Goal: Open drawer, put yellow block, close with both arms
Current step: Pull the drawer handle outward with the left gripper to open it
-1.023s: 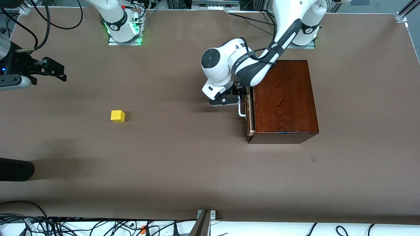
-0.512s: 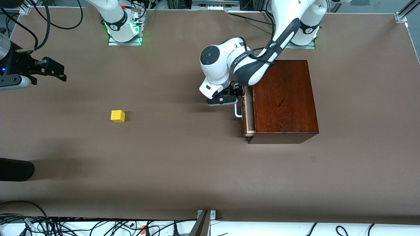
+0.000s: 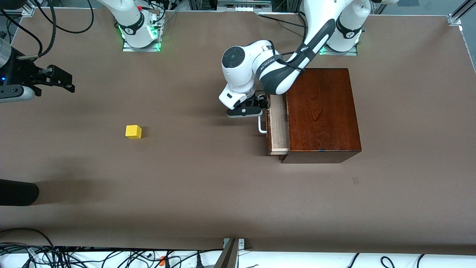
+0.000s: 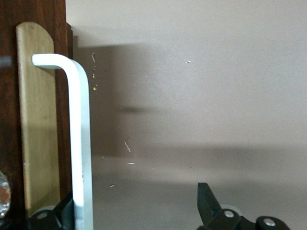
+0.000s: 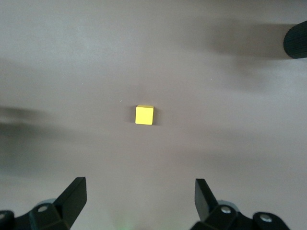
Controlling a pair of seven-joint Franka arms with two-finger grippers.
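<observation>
Drawer (image 3: 279,130) slid farther out, left gripper (image 3: 256,108) hooking handle (image 4: 79,134)

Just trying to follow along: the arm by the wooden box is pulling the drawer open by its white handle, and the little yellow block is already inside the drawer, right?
Not quite. The left gripper is at the white handle and the drawer is partly out of the wooden box, but the yellow block lies on the table, toward the right arm's end, as the front view shows.
</observation>
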